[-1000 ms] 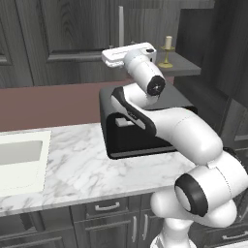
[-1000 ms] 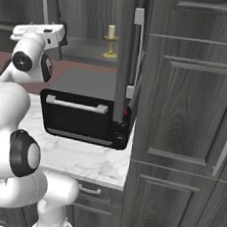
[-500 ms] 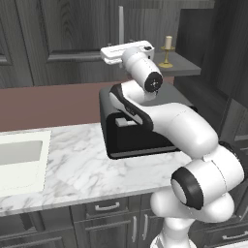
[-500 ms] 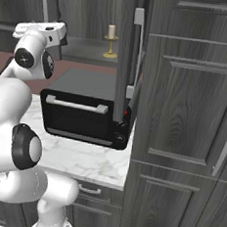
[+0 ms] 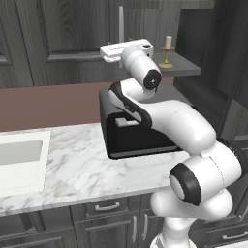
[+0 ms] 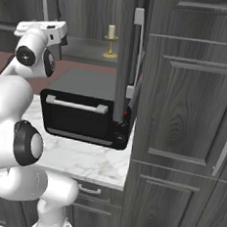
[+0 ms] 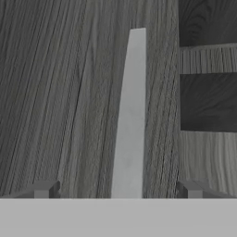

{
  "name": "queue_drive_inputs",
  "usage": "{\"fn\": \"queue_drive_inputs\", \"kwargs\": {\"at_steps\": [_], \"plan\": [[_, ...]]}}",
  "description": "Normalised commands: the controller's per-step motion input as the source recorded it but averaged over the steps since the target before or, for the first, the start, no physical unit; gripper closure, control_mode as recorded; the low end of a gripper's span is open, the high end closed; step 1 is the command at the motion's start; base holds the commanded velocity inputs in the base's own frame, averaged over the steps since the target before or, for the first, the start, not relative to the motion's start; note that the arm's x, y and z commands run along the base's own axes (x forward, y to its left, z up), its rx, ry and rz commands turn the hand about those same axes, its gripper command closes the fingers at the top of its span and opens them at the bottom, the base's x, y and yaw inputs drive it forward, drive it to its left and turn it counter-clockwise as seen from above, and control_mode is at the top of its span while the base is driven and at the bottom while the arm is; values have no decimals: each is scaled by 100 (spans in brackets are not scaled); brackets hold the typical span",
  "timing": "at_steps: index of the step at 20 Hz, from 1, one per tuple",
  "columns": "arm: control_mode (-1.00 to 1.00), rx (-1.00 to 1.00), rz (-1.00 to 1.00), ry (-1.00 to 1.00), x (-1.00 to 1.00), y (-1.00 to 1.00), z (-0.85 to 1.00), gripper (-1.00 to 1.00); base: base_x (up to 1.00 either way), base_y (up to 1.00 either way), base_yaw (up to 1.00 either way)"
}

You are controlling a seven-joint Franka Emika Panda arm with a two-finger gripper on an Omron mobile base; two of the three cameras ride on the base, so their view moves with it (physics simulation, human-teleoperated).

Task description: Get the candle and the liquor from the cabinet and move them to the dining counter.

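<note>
The gripper [image 7: 118, 192] stands wide, empty, its fingertips [image 7: 45, 190] either side of the silver handle [image 7: 131, 115] of a closed cabinet door [image 7: 60, 92]. The step in hand looks like opening that door, so the handle should be centred between the tips, closed on squarely, then pulled along the door's arc. Right of the gripper, on an open cabinet shelf [image 5: 186, 65], stands the candle [image 5: 167, 50]. The liquor is probably behind the closed door.
</note>
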Motion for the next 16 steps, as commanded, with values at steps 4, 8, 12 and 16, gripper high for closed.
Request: {"fn": "queue_drive_inputs", "kwargs": {"at_steps": [4, 8, 12, 16], "plan": [[-100, 0, -3, 0, 12, 0, 2, -100, 0, 0, 0], [-100, 0, -4, 0, 23, 0, 1, -100, 0, 0, 0], [-100, 0, -3, 0, 21, 0, 0, -100, 0, 0, 0], [-100, 0, -2, 0, 28, 0, 0, -100, 0, 0, 0]]}}
